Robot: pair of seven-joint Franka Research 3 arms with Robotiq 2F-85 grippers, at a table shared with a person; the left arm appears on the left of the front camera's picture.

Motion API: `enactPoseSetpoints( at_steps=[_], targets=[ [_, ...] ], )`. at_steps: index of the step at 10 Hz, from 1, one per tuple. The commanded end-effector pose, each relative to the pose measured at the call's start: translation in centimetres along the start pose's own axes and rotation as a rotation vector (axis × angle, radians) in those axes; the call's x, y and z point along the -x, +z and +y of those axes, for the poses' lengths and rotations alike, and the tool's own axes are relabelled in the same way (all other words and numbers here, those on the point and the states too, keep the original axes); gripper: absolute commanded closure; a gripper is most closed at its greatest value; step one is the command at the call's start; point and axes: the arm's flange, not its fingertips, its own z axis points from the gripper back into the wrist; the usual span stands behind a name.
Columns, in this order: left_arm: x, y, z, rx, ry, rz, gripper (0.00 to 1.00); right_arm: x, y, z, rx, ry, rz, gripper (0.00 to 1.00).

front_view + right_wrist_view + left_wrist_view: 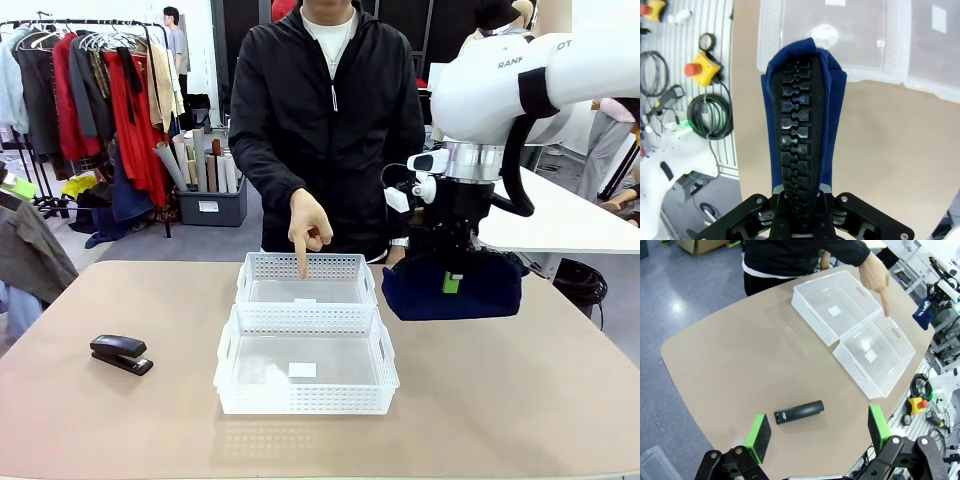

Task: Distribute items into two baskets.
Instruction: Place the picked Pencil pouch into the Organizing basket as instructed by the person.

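- Front view: right gripper (453, 283) was clamped on navy pouch (420, 292), held above desk (520, 400) just right of far basket (305, 266).
- One person's hand (308, 228) pointed a finger down at far basket; near basket (305, 398) sat right against it.
- At desk's left side lay stapler (121, 354).
- Left wrist view: left gripper (818, 432) was spread wide above stapler, holding nothing.

Bright, even overhead light. Soft shadow on table (300, 430) before near basket (305, 398). Glare spot on basket bottom (827, 32), right wrist view. Wrist views bow at edges; all sharp.
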Motion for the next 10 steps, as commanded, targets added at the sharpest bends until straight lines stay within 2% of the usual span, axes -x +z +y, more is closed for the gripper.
enactPoseSetpoints(
  at_steps=[1, 5, 9, 10],
  targets=[
    [0.0, 0.0, -0.2, -0.002, -0.001, -0.008, 0.0, -2.1, 0.3, -0.9, 0.011, -0.029, 0.0, 1.0],
    [0.0, 0.0, -0.2, -0.002, -0.001, -0.008, 0.0, -4.5, 0.0, -1.6, 0.002, -0.064, -0.014, 1.0],
    [0.0, 0.0, -0.2, -0.002, -0.001, -0.008, 0.0, -8.8, -0.3, -2.4, 0.005, -0.041, -0.035, 1.0],
    [0.0, 0.0, -0.2, -0.002, -0.001, -0.008, 0.0, -10.1, -0.9, -2.9, -0.003, -0.005, -0.07, 1.0]
  ],
)
